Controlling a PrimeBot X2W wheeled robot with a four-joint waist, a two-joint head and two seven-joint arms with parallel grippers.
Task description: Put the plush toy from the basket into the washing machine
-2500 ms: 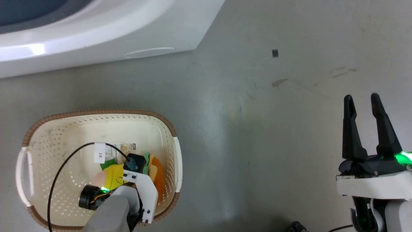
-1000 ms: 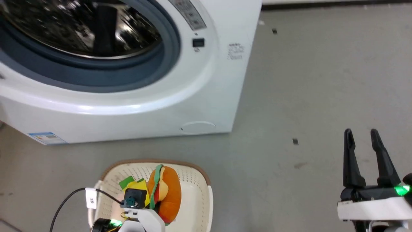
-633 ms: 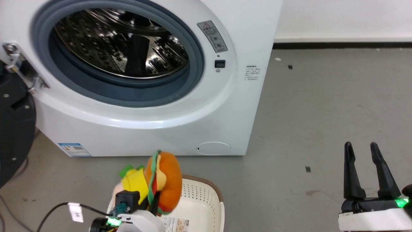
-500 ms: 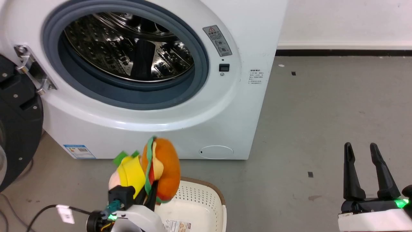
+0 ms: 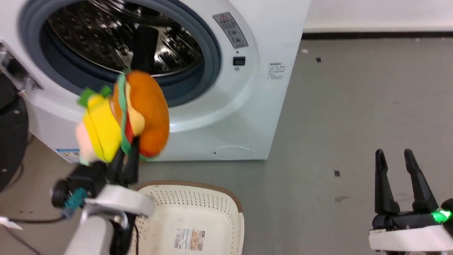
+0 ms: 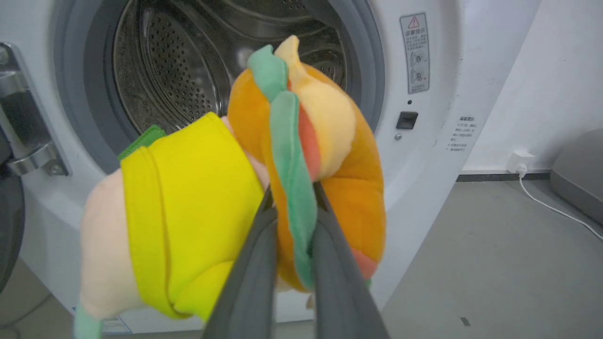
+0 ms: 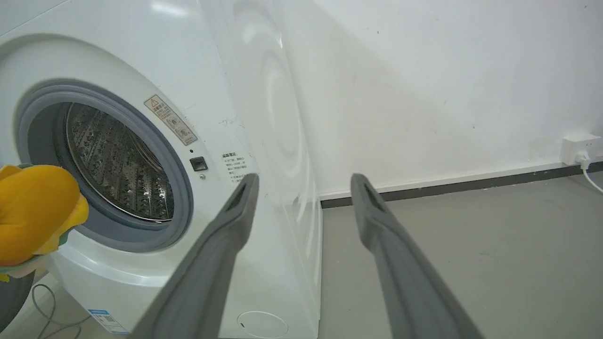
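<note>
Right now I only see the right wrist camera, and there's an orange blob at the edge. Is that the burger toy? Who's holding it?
Observer: Yes, that's the plush toy; the left gripper is shut on its green layer.
Operator: Where's the basket?
Observer: The basket is on the floor before the washing machine, with a paper label on its bottom.
Operator: Is the door in the way?
Observer: No, the black door stands open, left of the porthole.

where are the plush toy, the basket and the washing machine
plush toy (image 5: pixel 150 106), head view, on its orange bun
basket (image 5: pixel 191 200), head view, on its perforated back wall
washing machine (image 5: pixel 226 106), head view, on the white front below the porthole
</note>
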